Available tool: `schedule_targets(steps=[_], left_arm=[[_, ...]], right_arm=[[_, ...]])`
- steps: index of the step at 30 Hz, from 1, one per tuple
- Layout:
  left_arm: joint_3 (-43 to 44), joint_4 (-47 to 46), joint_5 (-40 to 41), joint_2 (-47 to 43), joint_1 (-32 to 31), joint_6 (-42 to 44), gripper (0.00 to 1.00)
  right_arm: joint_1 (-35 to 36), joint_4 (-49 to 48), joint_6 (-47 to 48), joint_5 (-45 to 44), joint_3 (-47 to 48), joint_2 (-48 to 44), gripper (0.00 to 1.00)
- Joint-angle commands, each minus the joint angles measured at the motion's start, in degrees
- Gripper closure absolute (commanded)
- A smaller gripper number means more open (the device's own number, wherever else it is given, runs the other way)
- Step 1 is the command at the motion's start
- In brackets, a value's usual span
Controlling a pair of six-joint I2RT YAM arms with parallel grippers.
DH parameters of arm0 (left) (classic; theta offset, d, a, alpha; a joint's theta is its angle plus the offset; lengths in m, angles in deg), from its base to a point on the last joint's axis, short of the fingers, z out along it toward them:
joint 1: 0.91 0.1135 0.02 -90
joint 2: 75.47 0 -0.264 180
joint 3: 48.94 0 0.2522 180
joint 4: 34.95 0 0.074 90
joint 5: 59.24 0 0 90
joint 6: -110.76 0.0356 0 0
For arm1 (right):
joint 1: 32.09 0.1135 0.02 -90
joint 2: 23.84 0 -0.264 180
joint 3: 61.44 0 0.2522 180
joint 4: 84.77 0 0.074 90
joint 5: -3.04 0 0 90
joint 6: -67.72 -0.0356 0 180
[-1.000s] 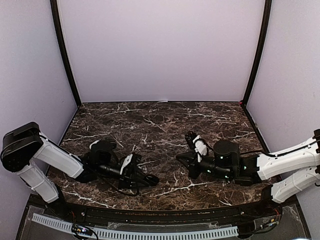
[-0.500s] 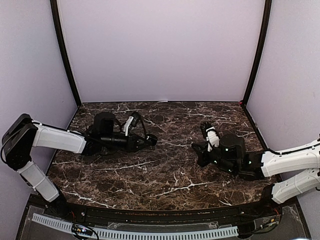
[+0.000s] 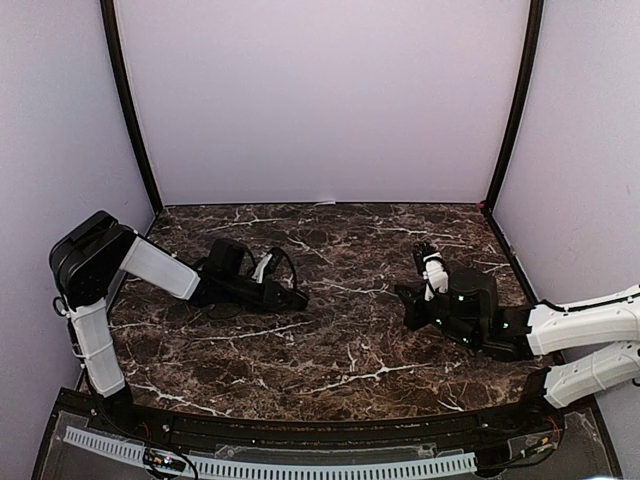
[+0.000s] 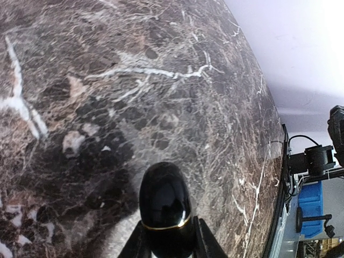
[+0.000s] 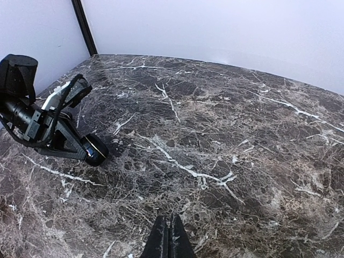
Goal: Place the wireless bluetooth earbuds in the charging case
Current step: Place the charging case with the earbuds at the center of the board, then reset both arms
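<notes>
Carried back from the near edge, the black, gold-banded charging case (image 4: 164, 199) sits clamped in the left pincer (image 4: 165, 236), low over the bench (image 4: 80, 80) — apparently closed. No earbuds show in any view. Right pincer (image 5: 170, 228): pinched together, empty-looking, well apart. Step judged: placing the case; next calls for opening it steadily.

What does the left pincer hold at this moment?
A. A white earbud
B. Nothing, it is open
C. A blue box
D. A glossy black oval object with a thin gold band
D: in the left wrist view, the left pincer is shut on a glossy black oval object with a thin gold band around it.
</notes>
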Motion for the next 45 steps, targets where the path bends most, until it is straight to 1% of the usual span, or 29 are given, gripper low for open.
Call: schedule_targets(steps=[1,2,3,5,6,8,9,10,14,16,17,21,23,24,25,26,27,28,29,31,33,34,36,37,39,40,42,44,45], left_arm=[[1.0,-0.9,-1.2,0.4,0.7,-0.7,0.89],[0.9,-0.7,-1.1,0.5,0.7,-0.6,0.83],[0.9,-0.3,-1.0,0.6,0.7,-0.3,0.74],[0.8,1.0,-0.4,0.0,0.8,0.3,0.44],[0.6,1.7,0.4,-0.6,0.8,0.7,0.32],[0.1,3.5,2.5,-2.8,0.8,1.8,0.13],[-0.2,4.5,3.6,-4.1,0.8,2.5,0.04],[-0.7,5.5,4.7,-5.4,0.8,3.1,0.02],[-2.3,10.7,11.1,-12.5,0.8,5.6,0.01],[-4.1,12.6,16.3,-18.0,0.8,6.7,0.01],[-5.2,12.9,20.2,-21.3,0.8,7.3,0.01],[-9.8,13.2,30.8,-33.9,2.4,9.2,0.04],[-12.0,12.8,36.7,-39.6,3.1,10.8,0.04],[-13.1,12.5,39.9,-42.1,3.2,11.7,0.04],[-14.3,12.1,43.2,-44.5,3.2,12.8,0.04],[-15.4,11.6,46.0,-46.6,3.2,14.1,0.03],[-16.4,11.0,49.1,-49.0,3.3,15.2,0.03],[-17.7,10.2,51.8,-52.0,3.3,16.6,0.03],[-19.0,8.7,54.2,-54.2,3.2,18.1,0.02],[-23.3,2.9,58.0,-58.4,3.2,22.2,0.01],[-29.0,-5.0,59.3,-61.0,3.3,29.3,0.01],[-30.8,-8.2,59.3,-61.6,3.4,32.1,0.01],[-33.2,-13.2,62.1,-60.9,4.3,35.4,0.01],[-33.9,-15.2,63.0,-60.0,5.3,36.2,0.01],[-36.0,-19.3,61.9,-58.0,7.7,37.3,0.01],[-37.3,-22.5,61.8,-56.6,9.1,36.7,0.01],[-39.3,-27.9,59.9,-53.8,12.6,34.1,0.01],[-39.8,-29.2,56.3,-50.6,16.8,31.1,0.01],[-39.7,-30.0,55.0,-48.7,18.4,30.5,0.01]], right_arm=[[-1.0,-2.5,0.2,-0.8,-0.1,0.8,1.00],[-1.1,-2.4,0.4,-0.8,0.0,1.0,1.00],[-1.2,-2.4,0.6,-0.8,0.2,1.2,1.00],[-1.5,-2.0,1.4,-0.6,0.5,1.1,0.99],[-1.7,-1.8,1.9,-0.7,0.7,0.8,0.97],[-2.3,-1.0,3.0,-1.0,1.2,0.0,0.95],[-2.8,-0.7,3.4,-1.0,1.4,-0.6,0.94],[-3.2,-0.3,3.8,-1.3,1.6,-1.1,0.93],[-5.8,2.2,4.8,-2.7,2.8,-3.3,0.90],[-7.1,3.5,4.8,-4.2,3.5,-4.6,0.89],[-7.9,3.9,4.7,-4.9,3.6,-5.5,0.89],[-10.1,4.2,6.1,-7.5,3.6,-9.2,0.87],[-11.0,4.2,7.3,-9.7,3.6,-10.8,0.83],[-11.5,4.1,7.9,-11.5,3.7,-11.4,0.78],[-12.1,3.9,8.5,-12.9,3.8,-11.6,0.70],[-12.8,3.7,9.1,-14.5,3.9,-11.7,0.49],[-13.4,3.1,9.4,-16.3,3.9,-11.5,0.22],[-14.3,2.0,9.4,-18.3,3.6,-11.3,0.05],[-15.3,0.8,9.3,-19.8,3.2,-11.1,0.01],[-18.3,-2.4,10.9,-19.9,2.2,-10.9,0.00],[-20.4,-6.9,13.3,-18.3,0.5,-10.6,0.00],[-21.3,-9.3,15.2,-16.9,-0.4,-10.3,0.00],[-22.7,-14.2,19.6,-13.7,-2.4,-9.0,0.02],[-23.4,-17.1,22.1,-11.8,-3.6,-8.1,0.04],[-25.9,-23.0,28.3,-5.6,-6.6,-6.0,0.16],[-27.5,-25.7,29.6,-3.6,-7.8,-4.7,0.18],[-32.1,-27.6,27.8,-0.8,-8.8,-2.0,0.19],[-35.9,-27.6,26.7,2.4,-9.0,0.2,0.18],[-37.3,-28.8,26.7,2.5,-9.5,1.1,0.18]])
